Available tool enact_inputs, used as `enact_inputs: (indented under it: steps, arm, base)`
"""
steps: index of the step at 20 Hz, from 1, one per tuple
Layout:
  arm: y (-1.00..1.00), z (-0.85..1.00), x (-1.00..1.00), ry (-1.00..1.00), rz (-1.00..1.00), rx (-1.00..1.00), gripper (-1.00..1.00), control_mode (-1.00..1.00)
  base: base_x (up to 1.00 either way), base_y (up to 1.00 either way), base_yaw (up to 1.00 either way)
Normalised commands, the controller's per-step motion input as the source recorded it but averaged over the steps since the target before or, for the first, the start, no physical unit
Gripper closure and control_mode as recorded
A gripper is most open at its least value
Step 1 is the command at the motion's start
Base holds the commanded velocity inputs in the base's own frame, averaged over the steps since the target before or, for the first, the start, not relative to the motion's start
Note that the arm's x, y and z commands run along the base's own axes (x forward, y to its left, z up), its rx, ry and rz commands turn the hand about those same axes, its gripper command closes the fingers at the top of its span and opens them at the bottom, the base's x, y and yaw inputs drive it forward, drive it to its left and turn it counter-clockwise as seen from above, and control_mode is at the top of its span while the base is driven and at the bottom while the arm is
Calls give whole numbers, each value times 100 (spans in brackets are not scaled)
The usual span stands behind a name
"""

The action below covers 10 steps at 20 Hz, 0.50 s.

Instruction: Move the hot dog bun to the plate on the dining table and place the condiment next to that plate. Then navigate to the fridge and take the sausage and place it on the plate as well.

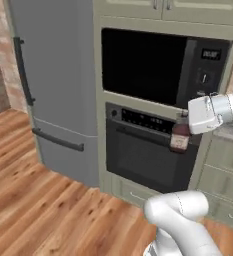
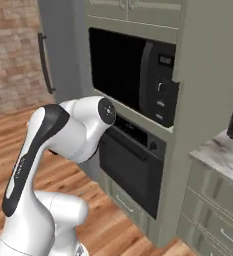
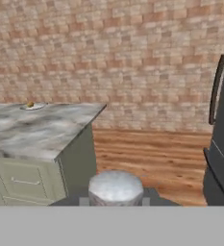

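1. Nearest the camera, the white arm (image 2: 48, 150) bends up from the base over the wood floor.
2. Its gripper (image 1: 185, 131) is shut on the bottle (image 1: 179, 136), which hangs upright in front of the oven (image 1: 148, 155), just below the microwave (image 1: 158, 65).
3. The fridge (image 1: 58, 85) stands left of the oven, door closed.
4. In the hand view the bottle's cap (image 3: 116, 187) sits at the bottom.
5. Beyond it and to the left lies the table (image 3: 36, 129), with the plate (image 3: 32, 106) at its far edge, a small yellow thing on it, probably the bun.
6. Judged from this, the bottle must travel forward and left, staying upright, to land beside the plate.
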Motion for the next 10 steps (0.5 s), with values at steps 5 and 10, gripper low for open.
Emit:
enact_inputs:
  steps: [5, 10]
  arm:
    - [0, 0, 0, 0, 0, 0, 100, 100]
    - [0, 0, 0, 0, 0, 0, 100, 100]
  base:
    - [2, 77, 60]
    - [79, 10, 45]
